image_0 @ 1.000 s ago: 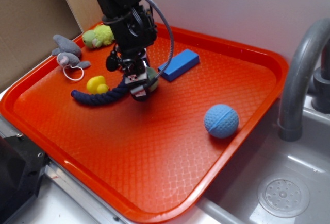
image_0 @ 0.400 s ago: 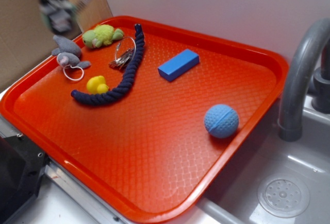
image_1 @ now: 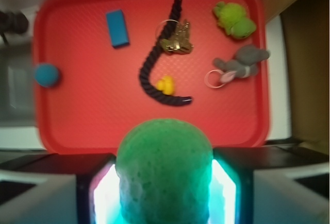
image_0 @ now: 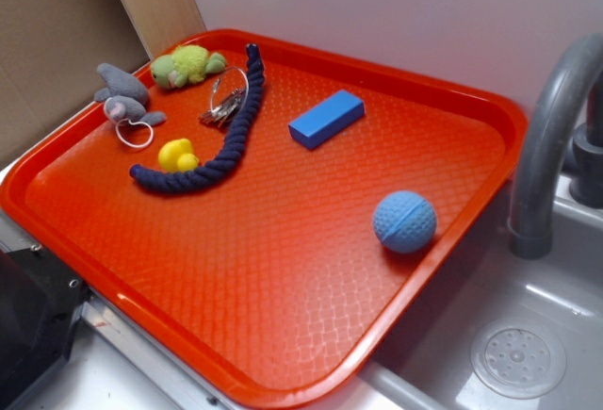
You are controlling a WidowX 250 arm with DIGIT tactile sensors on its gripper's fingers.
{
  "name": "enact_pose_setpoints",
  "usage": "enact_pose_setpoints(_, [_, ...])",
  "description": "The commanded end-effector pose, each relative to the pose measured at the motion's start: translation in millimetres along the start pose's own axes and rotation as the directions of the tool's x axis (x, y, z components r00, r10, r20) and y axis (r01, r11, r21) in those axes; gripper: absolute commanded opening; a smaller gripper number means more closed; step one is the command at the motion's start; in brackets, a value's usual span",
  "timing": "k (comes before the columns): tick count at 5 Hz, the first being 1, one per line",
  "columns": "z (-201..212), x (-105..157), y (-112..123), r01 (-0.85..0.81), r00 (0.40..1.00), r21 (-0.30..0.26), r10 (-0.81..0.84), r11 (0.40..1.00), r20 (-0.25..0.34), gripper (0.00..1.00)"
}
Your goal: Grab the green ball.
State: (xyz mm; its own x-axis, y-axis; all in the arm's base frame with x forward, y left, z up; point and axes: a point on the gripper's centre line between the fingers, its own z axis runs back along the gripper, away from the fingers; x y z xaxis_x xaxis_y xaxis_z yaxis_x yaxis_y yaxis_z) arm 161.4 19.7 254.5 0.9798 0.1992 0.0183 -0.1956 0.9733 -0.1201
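Two views are giving you the picture here. In the wrist view, your fingers (image_1: 165, 183) are closing on the green ball (image_1: 164, 167), one glowing pad pressing each side of it, and the ball is filling the lower middle of the frame, its dimpled skin showing clearly. You are looking straight down from high above the red tray (image_1: 103, 126), which is lying well below the ball.

On that tray the dark blue rope (image_1: 154, 74) is curving from the far edge toward the near side, with a bunch of keys (image_1: 176, 41) touching its upper stretch and the small yellow duck (image_1: 166, 84) sitting just beside its lower bend. The blue block (image_1: 118, 28) is lying apart to the left, and the light-blue ball (image_1: 47, 74) is resting near the tray's left rim. The yellow-green plush toy (image_1: 235, 20) is occupying the far right corner, with the grey mouse toy (image_1: 241, 64) just below it.

In the exterior view you are seeing the same tray (image_0: 283, 335) beside a sink (image_0: 528, 335) and grey faucet (image_0: 551, 127); neither the arm nor the green ball is showing there.
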Motion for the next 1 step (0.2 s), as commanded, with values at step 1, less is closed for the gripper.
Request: enact_pose_setpoints(1, [-10.8,5.8,-27.0,-0.04,0.994,0.031,0.037,0.999,0.099,0.0])
